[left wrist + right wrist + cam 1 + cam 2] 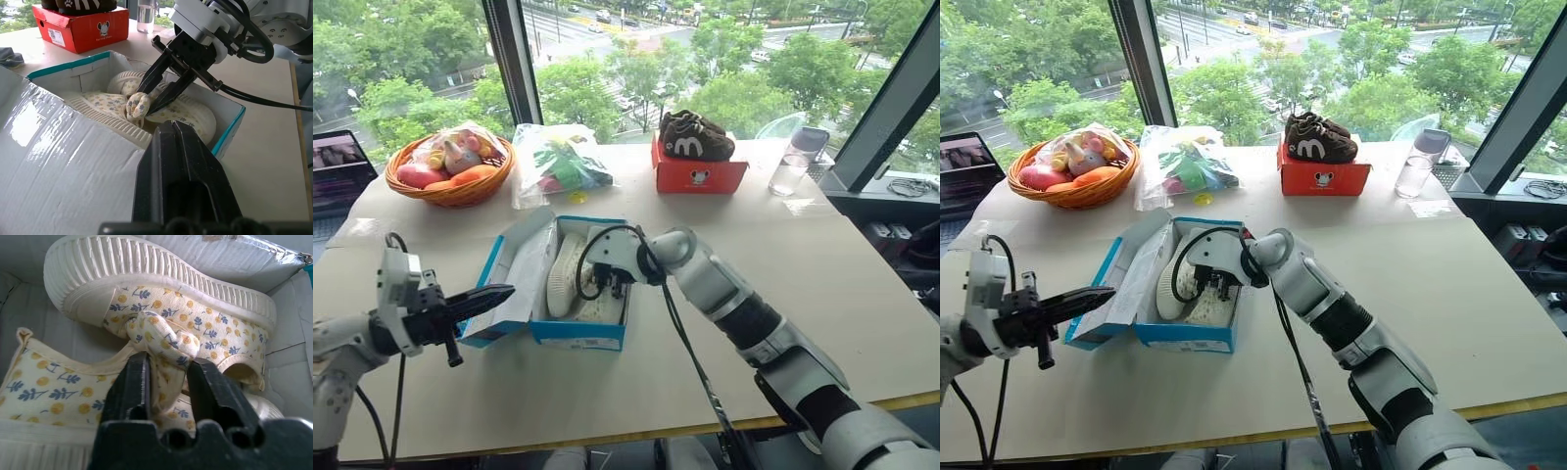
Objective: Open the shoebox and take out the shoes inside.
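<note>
My right gripper (157, 93) is reaching down into the open shoebox (576, 333), fingers parted & straddling the bow-like knot on the upper of one of the shoes (161, 340). In the right wrist view both black fingers (131, 387) are standing apart, w/ the thick patterned knot in the gap between them. The shoes are lying inside the box, cream w/ a small blue-and-yellow flower print; one is tipped on its side, ribbed sole facing the raised lid, the other is lying just beside it under my fingers.

My left gripper (489, 295) is hovering level at the box's left side, near the lid (524, 269), fingers fully closed & holding nothing; I can't tell whether the tips are touching the cardboard.

The shoebox is sitting mid-table (862, 294), blue outside, white inside. A label on its front wall is too small to read.

Behind it: a red-orange box (698, 174) carrying a mouse cartoon & a white sticker, w/ dark brown shoes (695, 137) marked w/ a white "m" on top. Also at the back: wicker basket (450, 189), clear bag of toys (558, 162), clear bottle (795, 162).
</note>
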